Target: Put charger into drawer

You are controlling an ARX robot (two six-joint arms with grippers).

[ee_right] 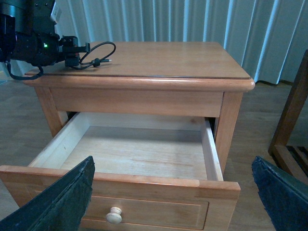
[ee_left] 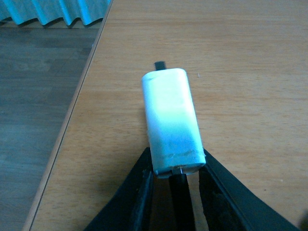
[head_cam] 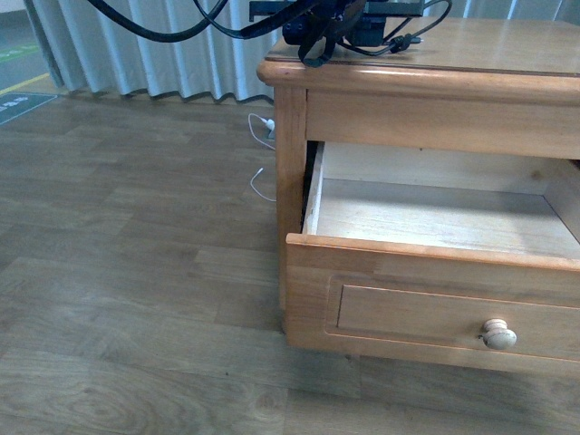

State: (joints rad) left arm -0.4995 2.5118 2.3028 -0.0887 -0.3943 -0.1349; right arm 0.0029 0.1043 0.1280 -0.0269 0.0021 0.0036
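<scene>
The charger (ee_left: 171, 120), a small white boxy adapter, lies on the honey-brown cabinet top (ee_left: 240, 72). My left gripper (ee_left: 175, 166) is shut on its near end, and a black cable (ee_left: 180, 202) runs back between the fingers. The front view shows the left arm (head_cam: 326, 23) at the cabinet top's front left corner, with the charger's black cable (head_cam: 399, 41) looped beside it. The drawer (head_cam: 426, 258) stands pulled out below, its light wood inside bare and its pale knob (head_cam: 498, 334) on the front. My right gripper (ee_right: 173, 192) hangs open in front of the drawer (ee_right: 120, 180), holding nothing.
A thin white cable with a white plug (head_cam: 263, 127) lies on the wood floor left of the cabinet. Pale curtains (head_cam: 136, 45) hang behind. A wooden furniture frame (ee_right: 293, 125) stands to the cabinet's right.
</scene>
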